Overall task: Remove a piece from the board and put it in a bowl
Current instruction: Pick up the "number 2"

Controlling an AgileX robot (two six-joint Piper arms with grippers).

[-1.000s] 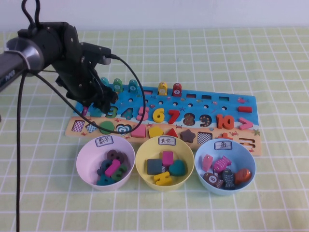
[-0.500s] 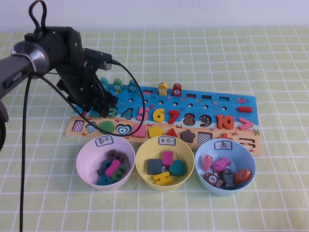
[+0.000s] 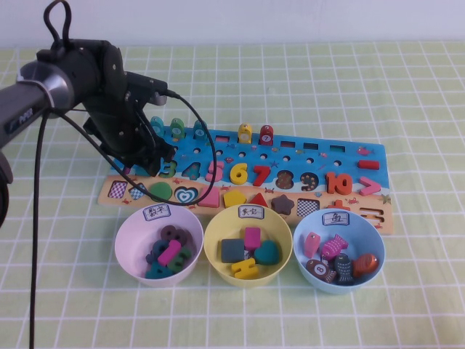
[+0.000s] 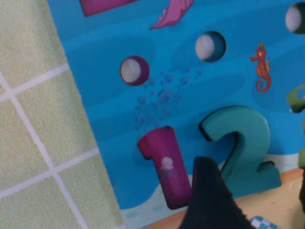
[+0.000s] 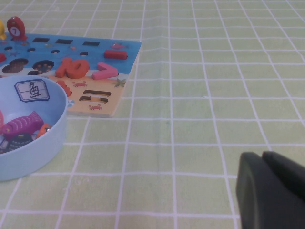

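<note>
Teal piece (image 4: 240, 148), blue board (image 4: 157, 62)

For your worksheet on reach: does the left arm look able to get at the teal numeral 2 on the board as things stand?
Probably yes. The left gripper hovers at the board's left end, and the teal 2 lies uncovered beside one finger. The right gripper is parked away.

The right hand (image 5: 274, 191), seemingly closed, hovers over cloth near the board (image 5: 71, 62) and blue bowl (image 5: 28, 138).

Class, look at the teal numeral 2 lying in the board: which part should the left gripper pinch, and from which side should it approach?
From straight above. The 2 lies flat in the board, so pinch across its narrow stem. The magenta 1 sits close beside, so one finger must enter that gap. The left gripper hangs over it; the right gripper is parked aside.
</note>
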